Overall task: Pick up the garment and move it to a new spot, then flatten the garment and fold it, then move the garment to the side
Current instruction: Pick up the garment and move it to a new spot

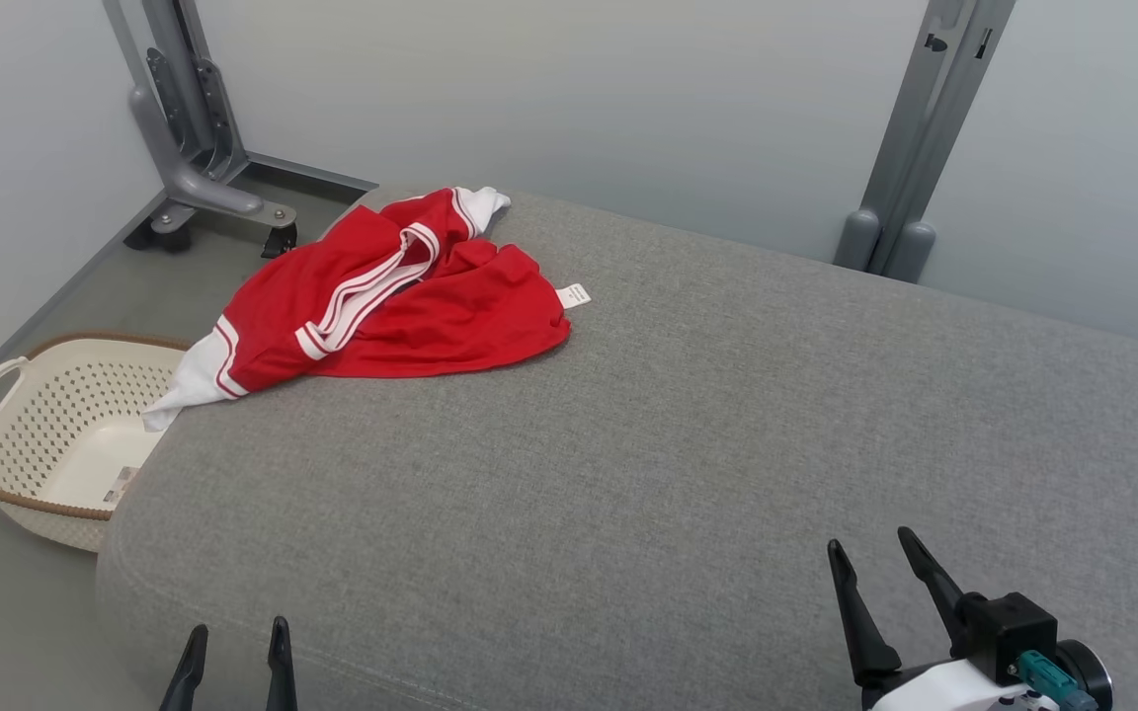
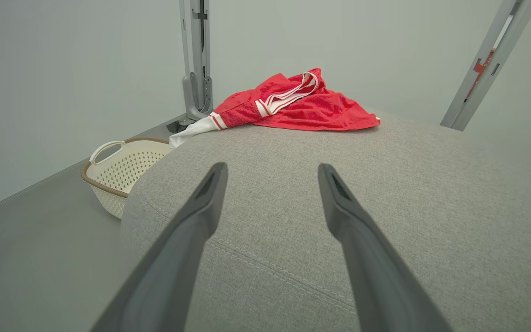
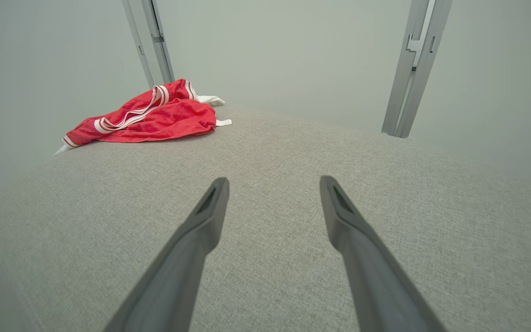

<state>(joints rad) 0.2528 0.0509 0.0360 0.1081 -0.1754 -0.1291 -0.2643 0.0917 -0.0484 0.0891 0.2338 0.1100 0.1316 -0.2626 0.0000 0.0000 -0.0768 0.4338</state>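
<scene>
Red garment, white-trimmed, lies crumpled at the far left corner of the grey upholstered surface. The head view gives me a cream basket on the floor beside that edge; the right wrist view picks out a white label. Long axis runs near-left to far-right, one white end overhanging the left edge. Left gripper and right gripper hover at the near edge, fingers forward, spread wide, empty.

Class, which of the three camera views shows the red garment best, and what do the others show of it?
The head view: it looks down on the garment, showing its whole crumpled spread, striped trim and white tag. Both wrist views catch it from a low angle, as a small flattened heap.
</scene>
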